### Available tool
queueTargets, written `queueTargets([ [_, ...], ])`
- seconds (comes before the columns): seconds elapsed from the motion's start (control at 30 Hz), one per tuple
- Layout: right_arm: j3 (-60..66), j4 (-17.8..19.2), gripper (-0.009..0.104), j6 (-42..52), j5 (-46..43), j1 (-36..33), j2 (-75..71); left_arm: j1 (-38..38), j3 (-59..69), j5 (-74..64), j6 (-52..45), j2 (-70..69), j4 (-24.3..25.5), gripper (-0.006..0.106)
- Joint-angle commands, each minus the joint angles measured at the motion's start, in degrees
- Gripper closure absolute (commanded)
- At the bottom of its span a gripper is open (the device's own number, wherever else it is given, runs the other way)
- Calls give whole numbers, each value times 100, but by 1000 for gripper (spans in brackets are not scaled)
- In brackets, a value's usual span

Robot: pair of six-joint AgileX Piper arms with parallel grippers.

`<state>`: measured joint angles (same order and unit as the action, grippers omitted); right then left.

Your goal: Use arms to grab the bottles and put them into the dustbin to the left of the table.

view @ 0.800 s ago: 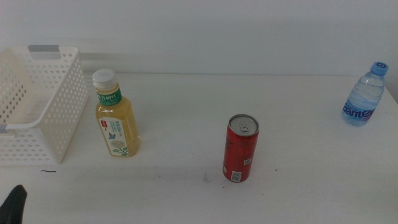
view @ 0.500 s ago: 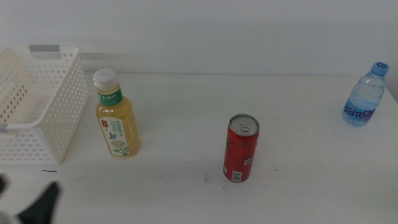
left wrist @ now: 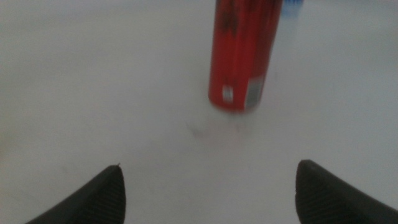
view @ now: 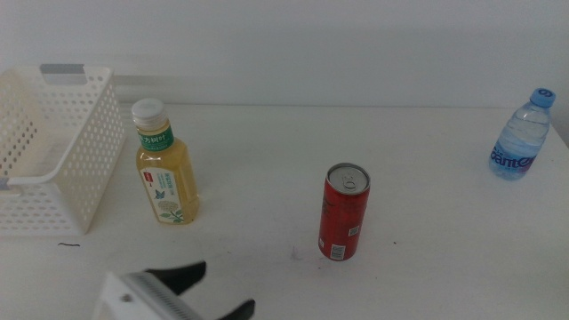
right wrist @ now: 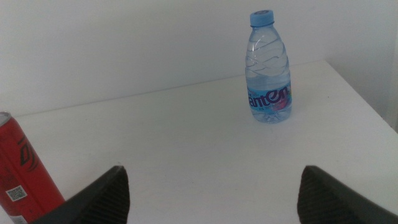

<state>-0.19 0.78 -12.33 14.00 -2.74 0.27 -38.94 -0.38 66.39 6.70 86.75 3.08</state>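
Observation:
A red can point(view: 343, 212) stands upright mid-table, and a yellow tea bottle point(view: 164, 166) with a white cap stands left of it, beside the white dustbin point(view: 53, 151) at the far left. A clear water bottle point(view: 521, 138) with a blue cap stands at the far right. My left gripper point(view: 216, 289) comes in at the bottom edge, open and empty, some way short of the can point(left wrist: 242, 53), which its wrist view shows straight ahead. My right gripper point(right wrist: 211, 186) is open and empty; its wrist view shows the water bottle point(right wrist: 268, 68) ahead and the can point(right wrist: 22, 168) at one side.
The white table point(view: 427, 258) has a small dark mark near the can's base and a short dark line in front of the dustbin. A pale wall closes off the back of the table.
My left gripper has come in from the bottom left corner, moving right and forward towards the can. The bottles, can and dustbin have not moved.

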Motion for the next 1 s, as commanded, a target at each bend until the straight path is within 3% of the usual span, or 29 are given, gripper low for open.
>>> queueTargets([
  [0.0,19,27,25,16,-70,45,-27,-51,-187,357,267,638,221,7],
  [0.4,19,27,25,16,-70,45,-27,-51,-2140,223,82,1341,900,7],
  [0.67,19,27,25,16,-70,45,-27,-51,-2716,-584,264,1371,958,7],
  [0.97,19,27,25,16,-70,45,-27,-51,-3148,-164,691,2258,1158,7],
])
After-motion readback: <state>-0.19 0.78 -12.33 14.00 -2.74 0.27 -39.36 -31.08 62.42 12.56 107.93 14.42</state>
